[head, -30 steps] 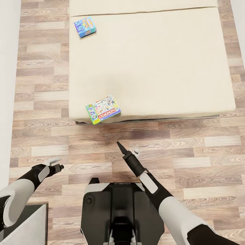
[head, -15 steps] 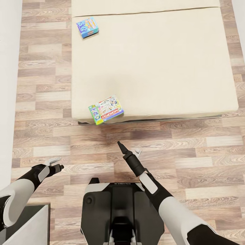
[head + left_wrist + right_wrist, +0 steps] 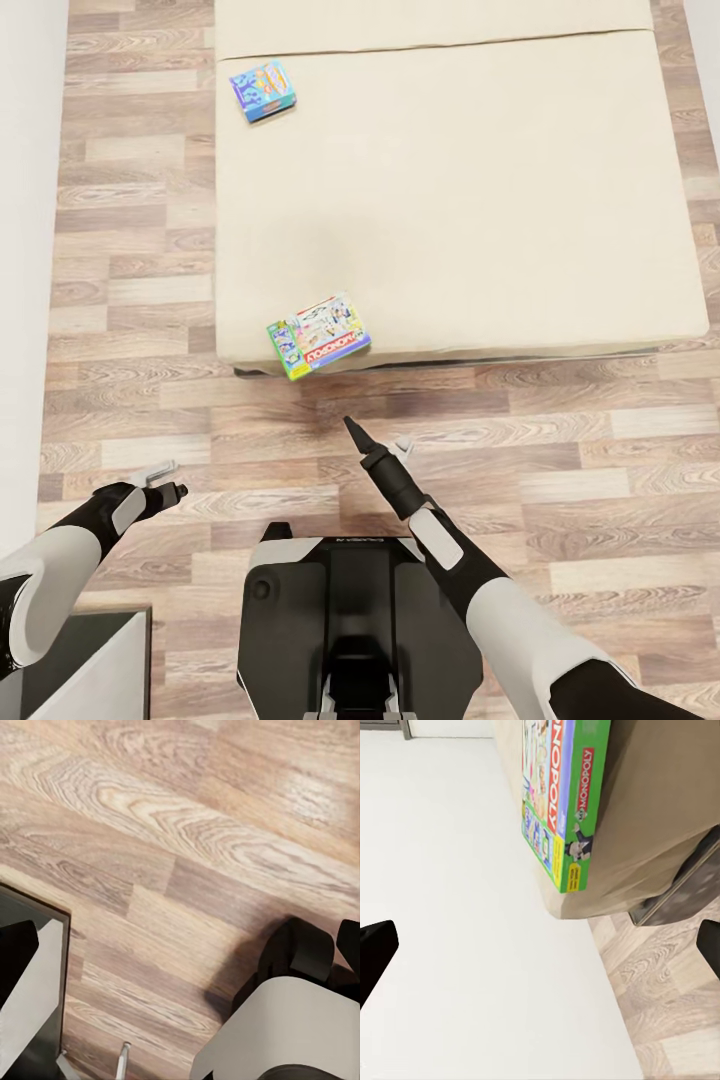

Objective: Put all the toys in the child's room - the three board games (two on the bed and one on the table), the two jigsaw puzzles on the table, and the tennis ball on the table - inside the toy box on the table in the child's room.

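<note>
Monopoly board game point(image 3: 559, 802) overhanging, apparently, the bed point(image 3: 660, 817) corner.

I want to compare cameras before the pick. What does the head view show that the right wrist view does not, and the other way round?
The head view alone shows the light blue flat game box near the far left corner of the cream-beige bed, the open left gripper and the open right gripper over the wood-plank floor. The right wrist view alone shows the green side edge printed MONOPOLY. Both show the green-edged Monopoly box jutting past the bed's near corner.
</note>
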Tool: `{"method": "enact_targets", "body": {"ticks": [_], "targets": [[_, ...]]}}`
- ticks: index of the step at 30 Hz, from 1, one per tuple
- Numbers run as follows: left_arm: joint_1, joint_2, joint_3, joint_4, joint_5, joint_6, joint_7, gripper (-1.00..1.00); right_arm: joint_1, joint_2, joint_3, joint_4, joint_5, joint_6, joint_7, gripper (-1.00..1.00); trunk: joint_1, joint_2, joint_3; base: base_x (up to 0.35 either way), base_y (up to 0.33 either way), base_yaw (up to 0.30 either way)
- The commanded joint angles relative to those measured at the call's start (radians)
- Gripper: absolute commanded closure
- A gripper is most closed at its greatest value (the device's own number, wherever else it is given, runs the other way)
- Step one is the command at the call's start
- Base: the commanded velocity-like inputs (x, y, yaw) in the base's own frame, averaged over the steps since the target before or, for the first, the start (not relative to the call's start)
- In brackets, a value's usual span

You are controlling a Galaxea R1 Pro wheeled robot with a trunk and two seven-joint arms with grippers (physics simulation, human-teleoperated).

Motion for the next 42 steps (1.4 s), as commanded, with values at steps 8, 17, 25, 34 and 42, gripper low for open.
{"method": "enact_targets", "body": {"ticks": [8, 17, 25, 34, 42], "targets": [[0.0, 0.001, 0.001, -0.003, 0.01, 0.006, 0.003, -1.0, -0.001, 0.0, 0.005, 0.002, -0.005, -0.001, 0.003, -1.0, 0.0, -0.001, -0.001, 0.007, 0.004, 0.0], [0.0, -0.001, 0.001, -0.002, 0.01, 0.006, 0.004, -1.0, -0.001, 0.0, 0.005, 0.002, -0.005, 0.003, 0.003, -1.0, 0.0, -0.001, -0.001, 0.071, 0.117, 0.0], [0.0, -0.001, 0.001, -0.002, 0.01, 0.006, 0.004, -1.0, -0.001, 0.0, 0.004, 0.002, -0.005, 0.003, 0.004, -1.0, 0.0, -0.001, -0.001, 0.016, 0.024, 0.0], [0.0, -0.001, 0.001, -0.002, 0.01, 0.006, 0.004, -1.0, -0.001, 0.0, 0.004, 0.002, -0.005, 0.003, 0.004, -1.0, 0.0, -0.001, -0.001, 0.076, 0.058, 0.0], [0.0, -0.003, 0.001, -0.002, 0.01, 0.006, 0.007, -1.0, 0.0, 0.0, 0.004, 0.002, -0.005, 0.003, 0.004, -1.0, 0.0, -0.001, -0.001, 0.012, 0.009, 0.0]]}}
